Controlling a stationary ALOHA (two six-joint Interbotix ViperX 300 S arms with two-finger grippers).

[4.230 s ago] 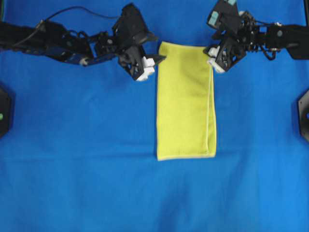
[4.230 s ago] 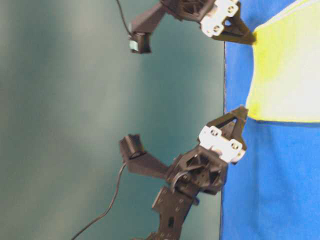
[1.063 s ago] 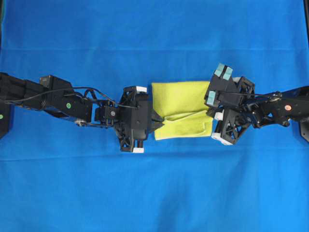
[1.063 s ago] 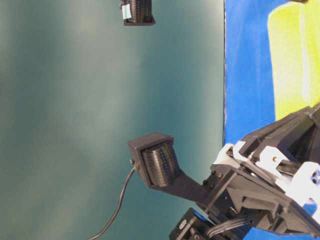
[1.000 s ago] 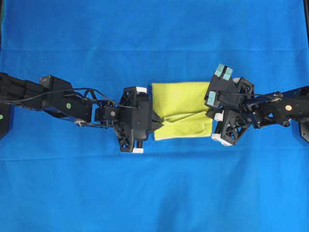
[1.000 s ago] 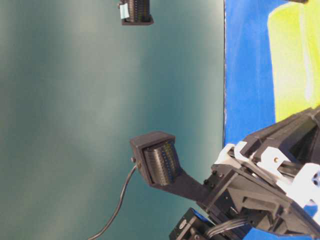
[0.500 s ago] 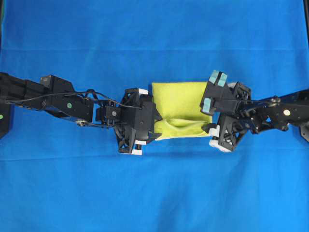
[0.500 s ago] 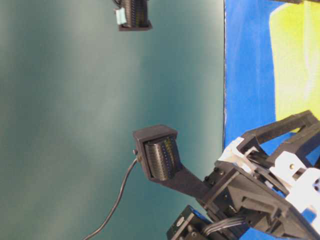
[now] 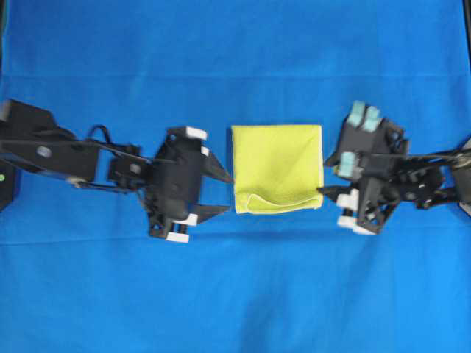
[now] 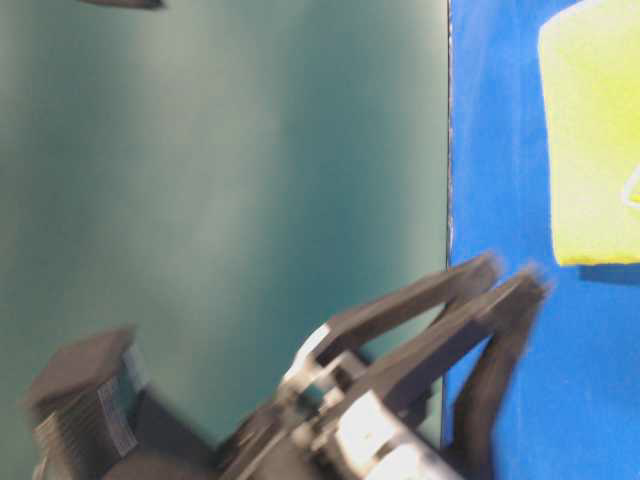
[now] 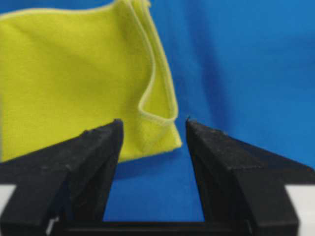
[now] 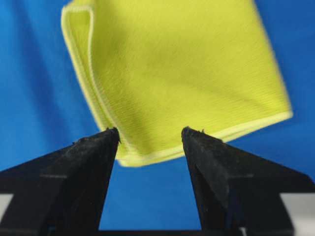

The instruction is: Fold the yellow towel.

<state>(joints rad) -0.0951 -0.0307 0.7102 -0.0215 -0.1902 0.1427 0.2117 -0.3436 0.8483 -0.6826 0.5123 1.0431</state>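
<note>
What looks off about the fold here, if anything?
One small flaw: on the towel, the top layer's lower-left corner curls back in a loop, so the hems don't line up there. Otherwise it lies as a neat square on the blue cloth. Both the left gripper and right gripper are open, clear of it.

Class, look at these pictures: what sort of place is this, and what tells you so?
Probably a robot lab bench set up for cloth folding. Two black arms, the left pincer and right pincer both open, flank a folded yellow towel on a table covered by a blue cloth.
</note>
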